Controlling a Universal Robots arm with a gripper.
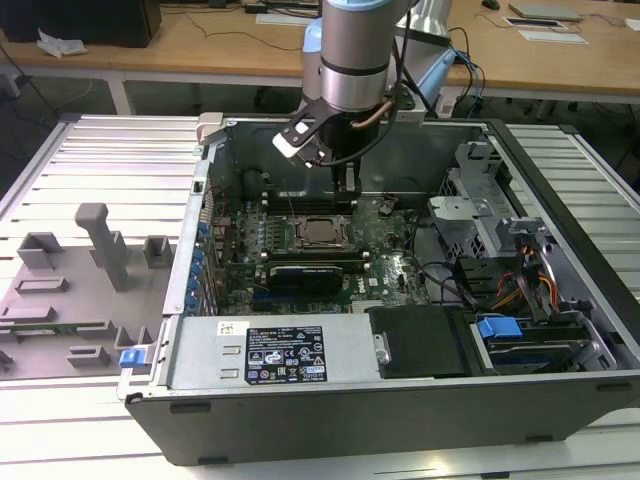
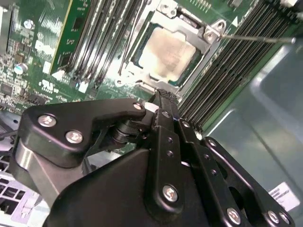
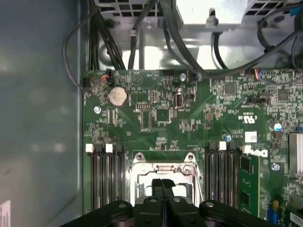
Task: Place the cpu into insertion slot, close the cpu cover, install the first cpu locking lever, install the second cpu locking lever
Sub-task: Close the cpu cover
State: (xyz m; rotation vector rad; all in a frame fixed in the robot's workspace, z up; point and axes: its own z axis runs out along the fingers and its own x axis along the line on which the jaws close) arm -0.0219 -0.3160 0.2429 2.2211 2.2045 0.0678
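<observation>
Claw (image 2: 162,95) pinched shut and empty, at the edge of the insertion slot (image 1: 322,232).
The cpu (image 2: 166,53) sits inside under the cpu cover (image 2: 185,24); memory slots (image 2: 227,71) crowd both sides, case wall (image 2: 258,111) close by.

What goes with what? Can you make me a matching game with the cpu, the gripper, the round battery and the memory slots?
Things:
1 cpu
2 gripper
3 round battery
4 memory slots

Looks:
A long black rows
B silver disc
C shut black fingers
D flat beige square

Pairs: 1-D, 2-C, 3-B, 4-A
</observation>
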